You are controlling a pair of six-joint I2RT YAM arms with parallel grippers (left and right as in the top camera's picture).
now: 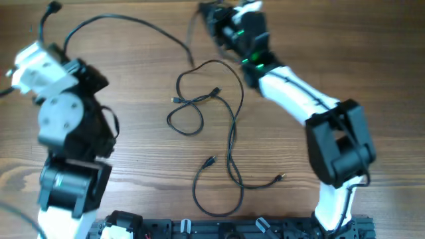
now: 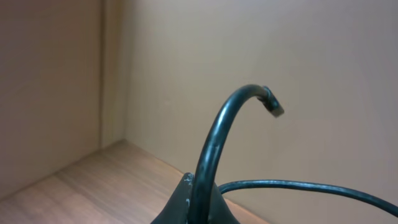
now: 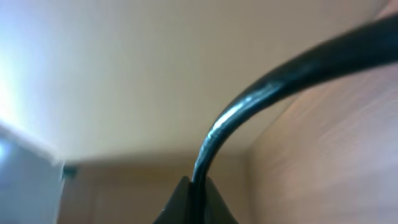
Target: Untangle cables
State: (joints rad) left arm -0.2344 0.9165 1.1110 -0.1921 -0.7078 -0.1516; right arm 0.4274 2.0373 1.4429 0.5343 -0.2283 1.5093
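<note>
Your 2 grippers are pinched shut on the cables (image 1: 233, 129): the left gripper (image 2: 194, 190) just below a plug end, the right gripper (image 3: 194, 186) on a strand, possibly the same one. The rest lie looped at the middle of the table (image 1: 133, 139). Judge them light, limp and slippery; take hold beside a plug.

White-and-black left arm (image 1: 60, 119), matching right arm (image 1: 292, 93) (green lights glowing), dark tapered left end effector (image 2: 189, 205)

Cables (image 1: 234, 123) black; table (image 1: 139, 166) brown wood-grain; right arm (image 1: 292, 93) white, black.
</note>
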